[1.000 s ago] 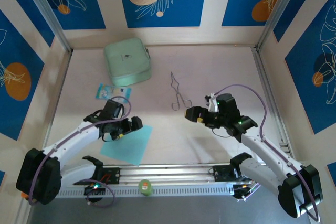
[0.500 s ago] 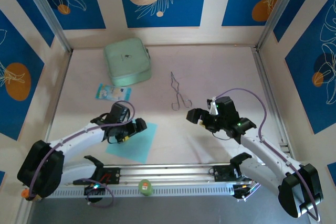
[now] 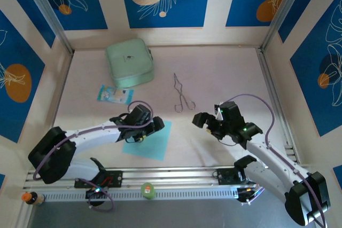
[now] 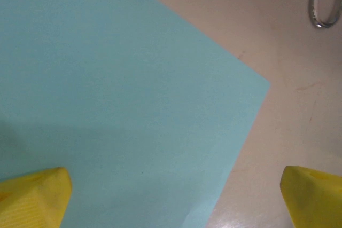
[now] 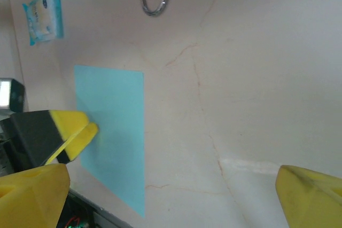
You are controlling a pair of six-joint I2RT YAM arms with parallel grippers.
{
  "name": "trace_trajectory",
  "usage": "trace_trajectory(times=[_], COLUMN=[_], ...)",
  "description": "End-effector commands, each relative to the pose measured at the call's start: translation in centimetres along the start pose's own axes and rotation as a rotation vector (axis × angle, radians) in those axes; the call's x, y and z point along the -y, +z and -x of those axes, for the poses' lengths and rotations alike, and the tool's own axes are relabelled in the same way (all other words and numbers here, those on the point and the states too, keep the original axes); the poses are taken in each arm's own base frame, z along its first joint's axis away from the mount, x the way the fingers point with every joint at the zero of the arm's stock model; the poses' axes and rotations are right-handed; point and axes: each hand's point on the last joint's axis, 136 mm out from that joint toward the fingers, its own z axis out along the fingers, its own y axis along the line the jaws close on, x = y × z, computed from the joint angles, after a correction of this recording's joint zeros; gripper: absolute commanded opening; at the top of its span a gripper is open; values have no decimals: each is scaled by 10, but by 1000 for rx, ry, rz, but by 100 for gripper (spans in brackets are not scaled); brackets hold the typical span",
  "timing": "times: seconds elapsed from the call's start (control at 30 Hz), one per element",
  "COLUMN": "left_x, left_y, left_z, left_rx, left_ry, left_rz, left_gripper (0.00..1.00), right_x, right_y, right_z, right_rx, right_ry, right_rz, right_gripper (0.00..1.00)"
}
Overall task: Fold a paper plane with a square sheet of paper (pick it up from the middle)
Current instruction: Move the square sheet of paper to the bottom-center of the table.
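Blue panels printed with leaves and orange discs wall in a pale, faintly veined table, matte and bare across the middle. The sheet lies flat near the front rail, left of centre, turned so that one corner points toward the right arm. Being square, it has no long axis to line up with, and no fold shows yet. The left gripper hangs over the sheet's far-right part with its jaws spread wide and nothing between them. In its wrist view one yellow pad sits above the paper while the other is out over bare table past the edge. The sheet's middle therefore probably lies a little toward the paper-side pad and nearer the rail. I cannot tell whether the pads touch the surface. The right gripper, also wide and empty, stands well apart to the right over bare table. The left arm is clearly the nearer one for the pick. Thin paper lying flush on a smooth top looks hard to pinch. The tongs, packet and case lie farther back, leaving room.
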Motion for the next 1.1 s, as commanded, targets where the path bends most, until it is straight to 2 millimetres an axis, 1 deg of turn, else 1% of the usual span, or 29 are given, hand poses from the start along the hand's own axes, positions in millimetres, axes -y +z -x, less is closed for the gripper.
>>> trace_trajectory(times=[0.0, 0.07, 0.13, 0.2, 0.27, 0.33, 0.43, 0.67, 0.83, 1.0, 1.07], left_x=[-6, -2, 4, 3, -1, -6, -12, -22, -18, -2, 7], left_y=[-17, -24, -25, -25, -22, -19, -11, 7, 17, 30, 35], left_z=[13, 13, 6, -3, -9, -11, -13, -21, -26, -35, -39], left_rx=[44, 24, -35, -105, -164, -213, -255, -305, -315, -315, -306], left_ry=[158, 282, 420, 527, 591, 616, 612, 512, 425, 325, 286], left_rz=[128, 136, 106, 101, 122, 153, 198, 251, 221, 159, 137], left_gripper=[100, 100, 100, 100, 100, 100, 100, 100, 100, 100, 100], right_x=[5, -1, -5, -9, -11, -13, -14, -12, -7, 0, 5], right_y=[-9, -10, -10, -9, -8, -8, -7, -4, -5, -7, -9], right_z=[0, -2, -3, -4, -4, -4, -5, -8, -8, -6, -3], right_rx=[1, -8, -11, -15, -18, -22, -32, -40, -35, -21, -8], right_ry=[10, 7, 11, 7, 7, 2, -1, -4, 8, 20, 42], right_rz=[-25, 13, 39, 68, 78, 82, 84, 76, 49, 6, -31], right_gripper=[99, 99, 99, 99, 99, 99, 99, 99, 99, 99, 99])
